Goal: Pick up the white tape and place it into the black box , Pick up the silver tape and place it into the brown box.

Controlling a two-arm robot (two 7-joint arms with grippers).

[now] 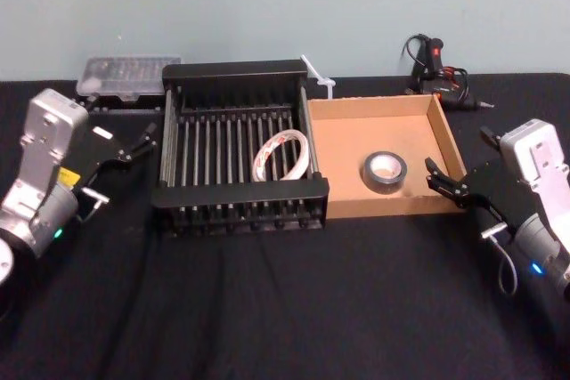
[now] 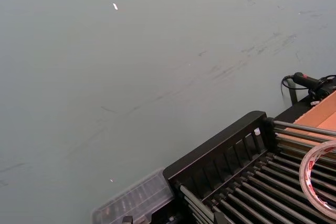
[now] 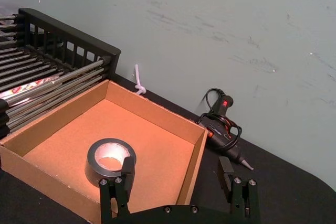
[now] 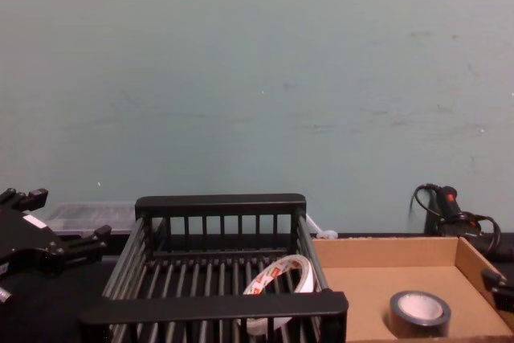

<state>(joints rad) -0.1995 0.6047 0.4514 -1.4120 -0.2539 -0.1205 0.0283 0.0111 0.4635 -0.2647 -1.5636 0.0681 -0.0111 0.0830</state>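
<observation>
Counter (image 1: 285,309) in front of both boxes bare, wide passage. Black box (image 1: 240,191) and brown box (image 1: 383,206) touch side by side, no lane between. Both open from above; black box walls tall and barred, brown box walls low. White tape (image 1: 283,153) takes the black box's right part, silver tape (image 1: 384,169) the brown box's middle. Clear case (image 1: 125,77) blocks back left, glue gun (image 1: 436,64) with cable back right.

At the centre of the frame the white tape (image 1: 282,156) leaned inside the black box (image 1: 239,190), the silver tape (image 1: 384,169) lay flat in the adjoining brown box (image 1: 449,141), and the left gripper (image 1: 141,142) and right gripper (image 1: 436,175) flanked them, fingers apart.
</observation>
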